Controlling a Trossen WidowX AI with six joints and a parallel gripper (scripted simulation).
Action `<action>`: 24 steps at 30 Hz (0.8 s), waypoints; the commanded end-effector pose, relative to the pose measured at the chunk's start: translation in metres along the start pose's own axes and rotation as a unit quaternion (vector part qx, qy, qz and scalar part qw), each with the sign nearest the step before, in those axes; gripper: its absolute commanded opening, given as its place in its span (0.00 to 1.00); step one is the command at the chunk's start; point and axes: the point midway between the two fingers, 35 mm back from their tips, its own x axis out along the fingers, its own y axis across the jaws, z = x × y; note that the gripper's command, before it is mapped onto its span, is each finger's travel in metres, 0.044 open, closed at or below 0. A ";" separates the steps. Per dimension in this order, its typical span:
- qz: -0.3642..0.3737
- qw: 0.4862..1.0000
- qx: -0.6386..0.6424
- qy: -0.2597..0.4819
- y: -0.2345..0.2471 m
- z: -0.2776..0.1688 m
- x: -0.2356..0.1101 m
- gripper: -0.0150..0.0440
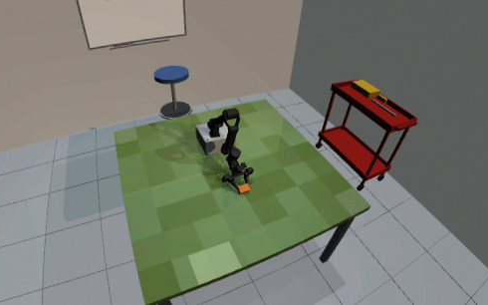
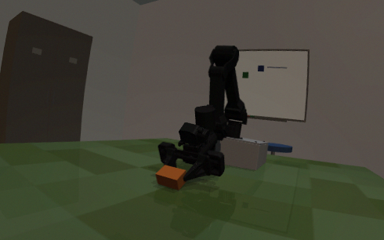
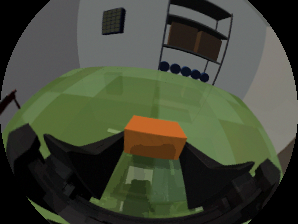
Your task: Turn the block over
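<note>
An orange block [image 1: 244,188] [image 2: 170,176] [image 3: 156,137] sits low at the green checkered table [image 1: 187,219] [image 2: 57,184] [image 3: 100,103], near its middle. My black gripper [image 1: 238,182] [image 2: 179,166] [image 3: 154,145] is shut on the orange block, with the fingers lying nearly level and close to the table top. In the wrist view the block sits between the two dark fingers. No mark shows on the block's visible faces. I cannot tell whether the block touches the table.
The arm's grey base box [image 1: 208,140] [image 2: 244,154] stands behind the gripper. A red cart [image 1: 366,125] stands off the table's right side. A blue stool [image 1: 171,76] stands behind the table. A whiteboard [image 1: 132,20] [image 2: 277,84] hangs on the wall.
</note>
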 end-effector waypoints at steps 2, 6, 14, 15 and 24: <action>-0.001 1.000 0.002 -0.016 0.000 0.004 -0.003 0.25; -0.001 1.000 0.002 -0.016 0.000 0.004 -0.003 0.25; -0.001 1.000 0.002 -0.016 0.000 0.004 -0.003 0.25; -0.001 1.000 0.002 -0.016 0.000 0.004 -0.003 0.30; -0.001 1.000 0.002 -0.016 0.000 0.004 -0.003 0.70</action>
